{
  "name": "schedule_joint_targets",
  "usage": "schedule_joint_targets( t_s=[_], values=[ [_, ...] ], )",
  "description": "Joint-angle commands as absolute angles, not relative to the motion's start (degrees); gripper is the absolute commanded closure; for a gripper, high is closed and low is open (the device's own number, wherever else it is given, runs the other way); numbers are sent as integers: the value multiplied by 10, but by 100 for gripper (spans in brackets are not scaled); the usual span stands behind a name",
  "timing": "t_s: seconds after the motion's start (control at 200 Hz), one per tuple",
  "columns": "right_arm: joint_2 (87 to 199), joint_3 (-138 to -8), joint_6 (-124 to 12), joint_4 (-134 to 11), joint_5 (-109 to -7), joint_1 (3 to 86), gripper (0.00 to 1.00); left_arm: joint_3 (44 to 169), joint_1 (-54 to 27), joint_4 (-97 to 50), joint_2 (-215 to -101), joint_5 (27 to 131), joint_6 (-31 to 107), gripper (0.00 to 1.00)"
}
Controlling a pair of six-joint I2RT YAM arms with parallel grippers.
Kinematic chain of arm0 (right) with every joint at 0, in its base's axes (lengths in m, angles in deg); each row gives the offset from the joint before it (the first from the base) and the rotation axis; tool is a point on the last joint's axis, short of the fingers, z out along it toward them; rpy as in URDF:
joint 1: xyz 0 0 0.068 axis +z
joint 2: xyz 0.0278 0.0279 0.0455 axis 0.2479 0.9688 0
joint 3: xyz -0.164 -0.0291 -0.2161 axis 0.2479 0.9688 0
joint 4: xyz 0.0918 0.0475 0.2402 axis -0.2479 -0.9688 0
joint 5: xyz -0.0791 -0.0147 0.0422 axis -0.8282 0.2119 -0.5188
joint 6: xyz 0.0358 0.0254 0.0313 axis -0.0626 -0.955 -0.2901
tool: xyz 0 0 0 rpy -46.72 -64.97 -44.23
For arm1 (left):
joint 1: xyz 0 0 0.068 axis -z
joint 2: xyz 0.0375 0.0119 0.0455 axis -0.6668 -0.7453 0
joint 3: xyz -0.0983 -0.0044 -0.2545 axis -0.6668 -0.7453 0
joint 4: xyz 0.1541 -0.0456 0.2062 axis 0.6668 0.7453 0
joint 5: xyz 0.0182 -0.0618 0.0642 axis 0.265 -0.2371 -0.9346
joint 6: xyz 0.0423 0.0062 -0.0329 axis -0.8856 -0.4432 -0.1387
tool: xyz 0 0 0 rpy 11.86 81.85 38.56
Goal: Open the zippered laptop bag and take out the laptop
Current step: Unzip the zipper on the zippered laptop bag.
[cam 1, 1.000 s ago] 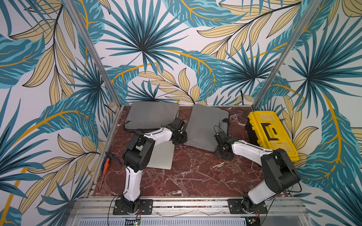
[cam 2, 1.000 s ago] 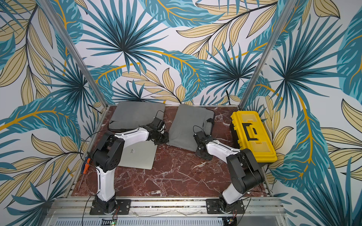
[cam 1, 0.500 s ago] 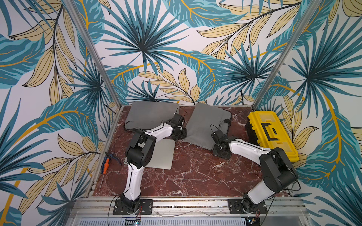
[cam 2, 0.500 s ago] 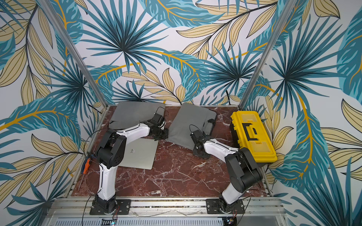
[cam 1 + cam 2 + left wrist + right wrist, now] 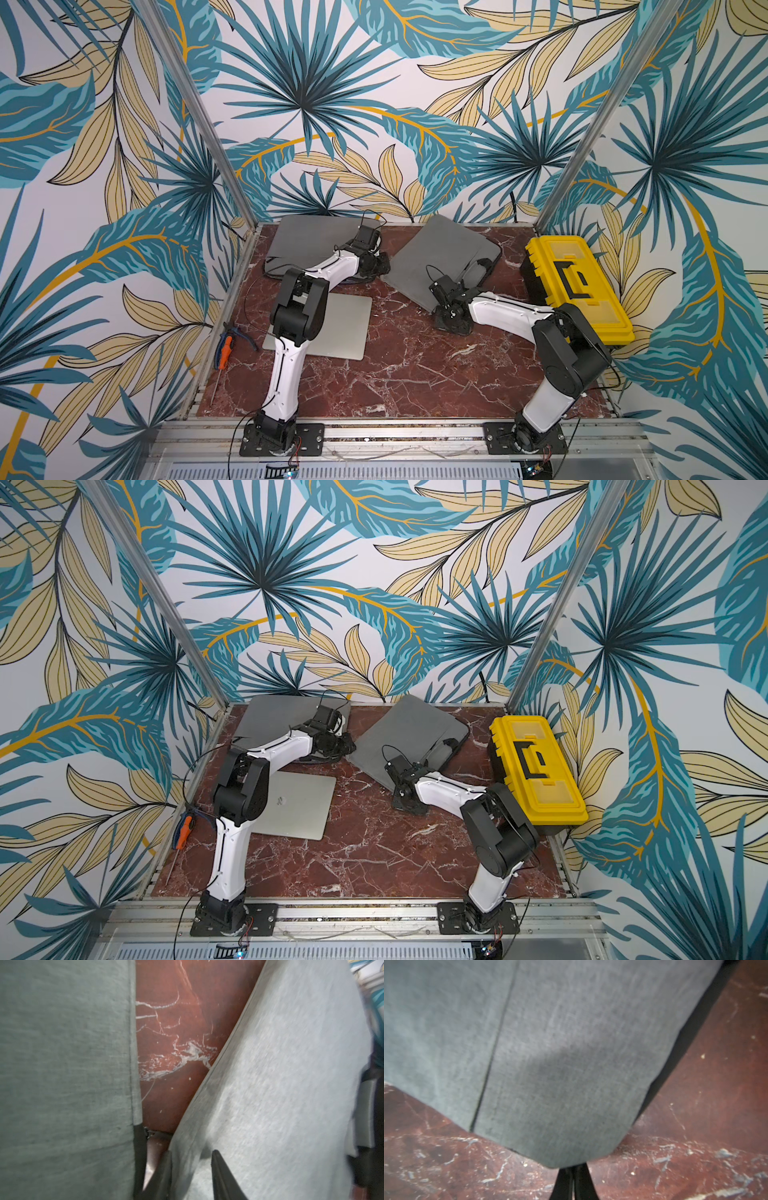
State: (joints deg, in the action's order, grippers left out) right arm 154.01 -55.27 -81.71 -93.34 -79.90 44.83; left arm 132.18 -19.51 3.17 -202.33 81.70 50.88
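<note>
A grey laptop bag lies askew at the back middle of the marble table, its black handle facing the toolbox. At the bag's left corner sits my left gripper, its jaws apart around the bag's edge; the black fingers straddle grey fabric. My right gripper is shut at the bag's near corner, its tips hidden under the fabric. A silver laptop lies bare on the table by the left arm.
A second grey bag lies flat at the back left, close beside the left gripper. A yellow toolbox stands along the right edge. An orange screwdriver lies just inside the left rail.
The left jaws have come apart at the bag's left corner. The right gripper has moved left with the near corner, and the bag has swung round a little.
</note>
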Motion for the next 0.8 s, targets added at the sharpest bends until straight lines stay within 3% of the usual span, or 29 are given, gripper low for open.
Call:
schedule_joint_targets(
  t_s=[0.0, 0.34, 0.496, 0.796],
  values=[
    [1548, -563, -821, -931, -802, 451, 100, 1302, -191, 11, -1986, 827, 526, 53],
    [1524, -571, -801, -951, -840, 448, 100, 1120, -156, 2, -1848, 831, 615, 41],
    [1511, -567, -792, -956, -847, 445, 100, 1110, -115, 0, -1858, 886, 634, 36],
    [1506, -547, -777, -905, -789, 431, 100, 1152, -71, -26, -1923, 996, 688, 36]
  ],
)
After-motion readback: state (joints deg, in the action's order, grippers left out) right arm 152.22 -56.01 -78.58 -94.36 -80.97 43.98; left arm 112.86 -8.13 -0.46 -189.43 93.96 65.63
